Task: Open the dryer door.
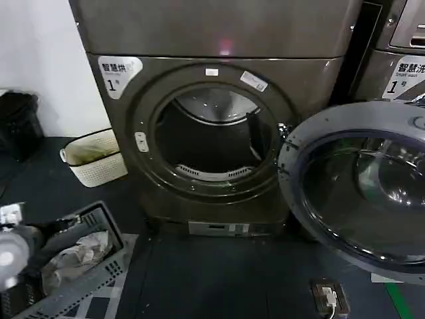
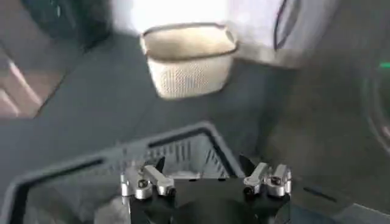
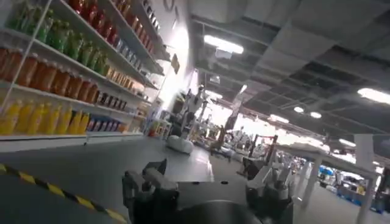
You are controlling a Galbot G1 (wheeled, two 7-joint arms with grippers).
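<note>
Dryer door [image 1: 355, 183] swung wide, drum mouth exposed.
Left gripper [image 2: 206, 182], fingers apart and empty, is held low over a dark basket [image 2: 183, 149], well left of the door; right gripper [image 3: 207, 192], seemingly apart, is aimed elsewhere. Only a clear withdrawal is judged needed.

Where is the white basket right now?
In the head view, the white basket sits on the dark floor at the robot's left, beside the dryer, against the white wall.

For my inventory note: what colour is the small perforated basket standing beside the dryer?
The basket is cream-white with a darker rim, clearest in the left wrist view.
</note>
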